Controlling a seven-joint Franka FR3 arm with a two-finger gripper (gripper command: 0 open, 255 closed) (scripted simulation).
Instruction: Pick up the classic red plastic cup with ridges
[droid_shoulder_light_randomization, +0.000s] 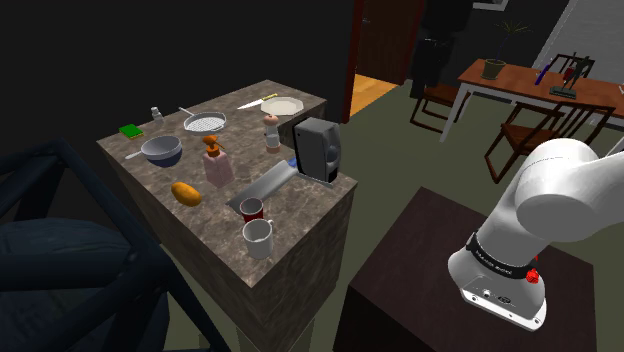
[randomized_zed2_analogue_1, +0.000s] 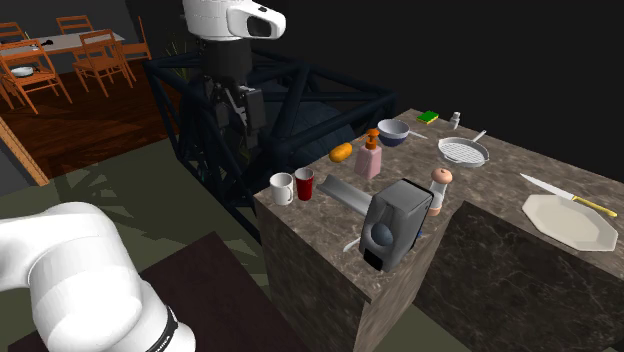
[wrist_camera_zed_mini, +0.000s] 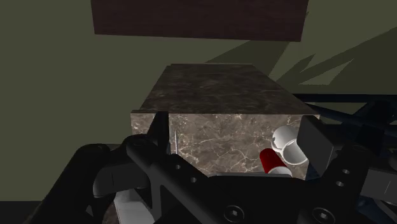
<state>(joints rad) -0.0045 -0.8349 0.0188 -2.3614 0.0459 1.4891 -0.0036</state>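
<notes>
Approach step, by my reading: nothing is gripped yet. In the shoulder view, left to right along the near end of the tabletop (droid_shoulder_light_randomization: 305, 205), there is an orange loaf (droid_shoulder_light_randomization: 186, 193), then the red cup (droid_shoulder_light_randomization: 252, 209) standing upright with a white mug (droid_shoulder_light_randomization: 259, 238) just beside it, then a dark boxy appliance (droid_shoulder_light_randomization: 318, 150). The gripper (wrist_camera_zed_mini: 236, 130) hangs well apart from the cup, its fingers spread wide and empty. The next move calls for travelling over to the cup and lowering the fingers around it — without knocking the mug.
</notes>
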